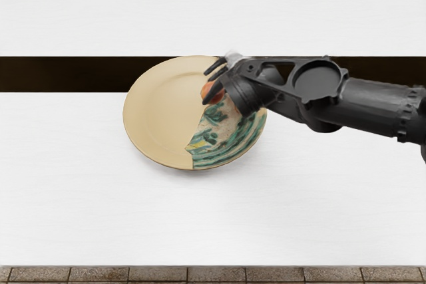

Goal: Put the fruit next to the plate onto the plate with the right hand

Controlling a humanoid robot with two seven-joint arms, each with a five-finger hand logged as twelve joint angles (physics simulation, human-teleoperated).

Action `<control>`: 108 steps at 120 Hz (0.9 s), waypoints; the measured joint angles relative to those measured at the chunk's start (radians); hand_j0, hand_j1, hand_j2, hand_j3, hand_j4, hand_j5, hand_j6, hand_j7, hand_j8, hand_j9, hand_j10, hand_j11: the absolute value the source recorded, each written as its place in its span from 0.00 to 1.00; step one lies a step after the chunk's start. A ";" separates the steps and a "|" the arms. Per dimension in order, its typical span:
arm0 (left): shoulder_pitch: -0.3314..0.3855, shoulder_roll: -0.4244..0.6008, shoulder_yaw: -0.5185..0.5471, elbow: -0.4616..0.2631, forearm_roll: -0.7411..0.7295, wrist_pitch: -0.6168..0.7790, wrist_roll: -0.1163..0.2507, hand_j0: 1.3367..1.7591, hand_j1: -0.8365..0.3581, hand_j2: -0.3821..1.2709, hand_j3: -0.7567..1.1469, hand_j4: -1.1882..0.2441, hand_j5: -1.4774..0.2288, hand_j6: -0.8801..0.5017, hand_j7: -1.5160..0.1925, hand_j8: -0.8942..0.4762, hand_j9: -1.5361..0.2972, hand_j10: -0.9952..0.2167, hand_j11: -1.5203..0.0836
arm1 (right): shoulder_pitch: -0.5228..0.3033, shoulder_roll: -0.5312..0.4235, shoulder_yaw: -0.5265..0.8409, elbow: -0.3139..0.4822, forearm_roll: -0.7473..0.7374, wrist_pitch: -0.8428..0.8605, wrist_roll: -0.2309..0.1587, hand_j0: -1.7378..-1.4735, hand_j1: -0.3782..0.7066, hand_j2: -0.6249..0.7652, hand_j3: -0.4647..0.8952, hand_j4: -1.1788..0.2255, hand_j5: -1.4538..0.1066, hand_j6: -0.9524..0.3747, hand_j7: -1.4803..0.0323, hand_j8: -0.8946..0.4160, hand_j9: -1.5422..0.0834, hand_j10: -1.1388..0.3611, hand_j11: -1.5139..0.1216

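Note:
A round plate, tan on its left part and painted green and cream on its right, lies on the white table near the middle. My right hand reaches in from the right and hovers over the plate's upper right area. Its dark fingers are curled around a small orange-red fruit, of which a good part shows between the fingers. Whether the fruit touches the plate's surface cannot be told. The left arm does not show.
The white table spreads wide to the left and front of the plate. A dark gap runs across behind the plate, with another white surface beyond it. My right forearm crosses the table's right side.

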 joint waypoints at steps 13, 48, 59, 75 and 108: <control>0.000 0.000 0.000 0.000 0.000 0.000 0.000 0.76 0.75 0.26 0.40 0.66 0.68 0.46 0.70 0.48 0.67 0.62 0.75 | -0.003 0.007 -0.011 -0.008 0.000 0.000 0.000 0.31 0.57 0.87 0.34 0.23 0.19 0.16 0.23 0.29 0.23 0.32 0.21; 0.000 0.000 0.000 0.000 0.000 0.000 0.000 0.76 0.75 0.26 0.40 0.66 0.68 0.46 0.70 0.48 0.67 0.62 0.75 | 0.011 0.010 -0.034 -0.005 -0.002 -0.001 -0.001 0.30 0.58 0.70 0.34 0.35 0.36 0.22 0.39 0.33 0.39 0.36 0.37; 0.000 0.000 0.000 0.000 0.000 0.000 0.000 0.76 0.75 0.26 0.40 0.66 0.68 0.46 0.70 0.48 0.67 0.62 0.75 | 0.020 0.010 -0.035 -0.002 -0.002 0.000 -0.001 0.30 0.57 0.59 0.34 0.40 0.42 0.26 0.45 0.34 0.45 0.38 0.43; 0.000 0.000 0.000 0.000 0.000 0.000 0.000 0.76 0.75 0.26 0.40 0.66 0.68 0.46 0.70 0.48 0.67 0.62 0.75 | 0.032 0.010 -0.040 0.001 -0.002 0.000 -0.001 0.30 0.54 0.49 0.34 0.47 0.49 0.32 0.53 0.35 0.53 0.43 0.50; 0.000 0.000 0.000 0.000 0.000 0.000 0.000 0.76 0.75 0.26 0.40 0.66 0.68 0.46 0.70 0.48 0.67 0.62 0.75 | 0.051 0.009 -0.055 0.004 -0.002 0.000 -0.001 0.30 0.40 0.43 0.34 0.58 0.63 0.45 0.67 0.43 0.66 0.52 0.64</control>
